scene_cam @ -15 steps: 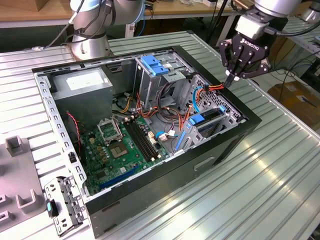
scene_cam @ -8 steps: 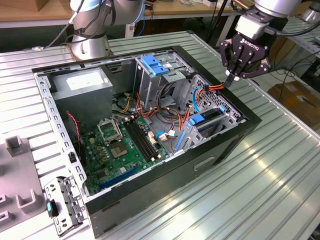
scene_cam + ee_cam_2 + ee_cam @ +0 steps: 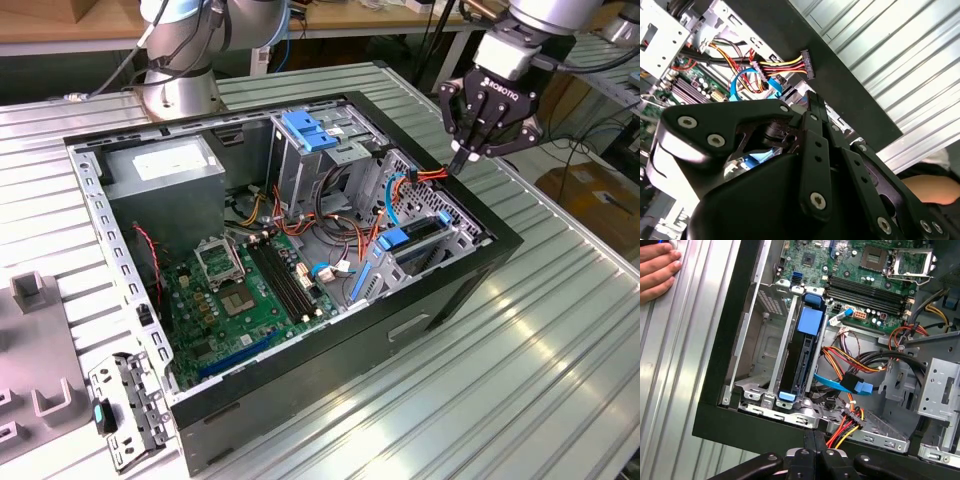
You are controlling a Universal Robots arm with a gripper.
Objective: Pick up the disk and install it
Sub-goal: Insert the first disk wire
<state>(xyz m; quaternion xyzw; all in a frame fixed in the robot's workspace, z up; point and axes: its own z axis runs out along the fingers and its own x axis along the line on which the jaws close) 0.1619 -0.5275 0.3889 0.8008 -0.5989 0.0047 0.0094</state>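
One gripper (image 3: 458,163), fingers pinched shut on nothing, hangs over the computer case's (image 3: 300,375) rim at the drive-cage corner. The disk (image 3: 802,365) stands on edge in that cage, just inward of the fingertips, with its long axis running from the rim toward the motherboard (image 3: 860,275).

An open computer case (image 3: 300,400) with motherboard (image 3: 240,300) sits on ribbed table (image 3: 520,380).

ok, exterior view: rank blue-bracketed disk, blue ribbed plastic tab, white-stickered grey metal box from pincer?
1. Blue-bracketed disk, in the bay by the pincer.
2. Blue ribbed plastic tab, atop the metal cage.
3. White-stickered grey metal box, the exterior view's left.
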